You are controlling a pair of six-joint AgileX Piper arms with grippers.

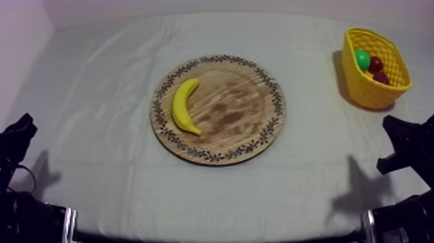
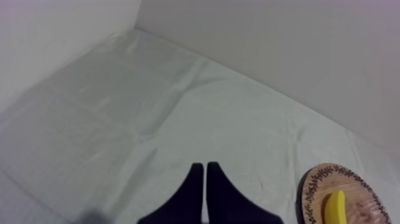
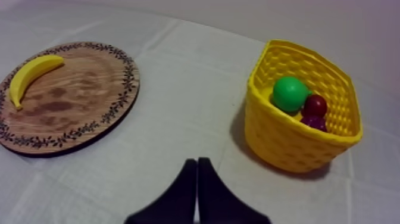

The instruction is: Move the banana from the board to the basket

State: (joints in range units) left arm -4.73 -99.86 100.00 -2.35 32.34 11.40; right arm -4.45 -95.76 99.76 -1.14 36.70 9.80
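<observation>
Reach not yet begun. Left gripper (image 2: 204, 168), closed on nothing, rests at the table's near left corner. The banana (image 1: 184, 106) lies by the left rim of the wooden board (image 1: 242, 113). The yellow basket (image 1: 368, 90) stands at the far right corner. Right gripper (image 3: 197, 162), likewise closed and empty, rests at the near right. Next, probably: one gripper opens and reaches for the banana.

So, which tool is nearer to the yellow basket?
Right. The right tool sits near the basket, on its side of the table; the left tool sits opposite, past the board.
</observation>
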